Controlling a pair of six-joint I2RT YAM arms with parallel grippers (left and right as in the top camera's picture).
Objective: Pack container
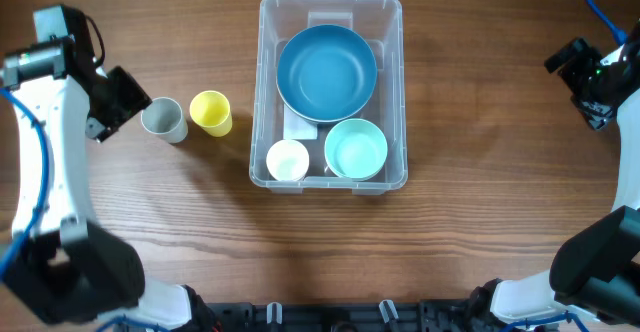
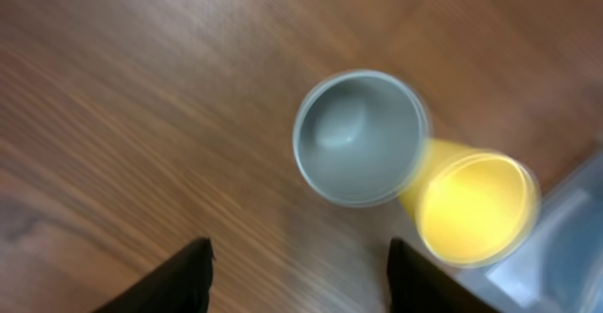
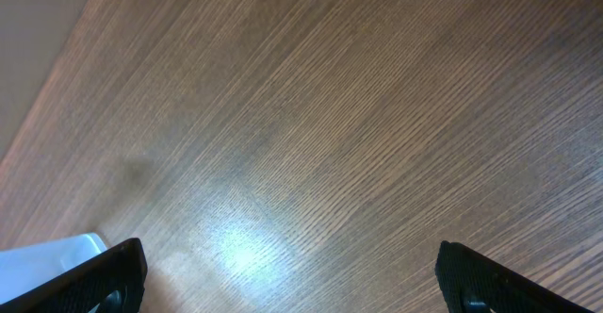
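Two cups, the grey cup (image 1: 163,119) and the yellow cup (image 1: 211,113), stand side by side left of the container (image 1: 392,82), which sits mid-table (image 1: 480,222). Left end effector (image 2: 300,256) – spread, empty, just beside the grey cup. Right end effector (image 3: 289,256) – wide, empty, over bare wood right of the container.

There are a clear container (image 1: 392,14), blue bowl (image 1: 326,71), grey cup (image 1: 163,119) and yellow cup (image 1: 211,112).

Container (image 1: 391,92): clear rectangular bin, standing upright, partly filled.
Position: lying between left gripper (image 2: 300,275) and right gripper (image 3: 292,275), nearer left.
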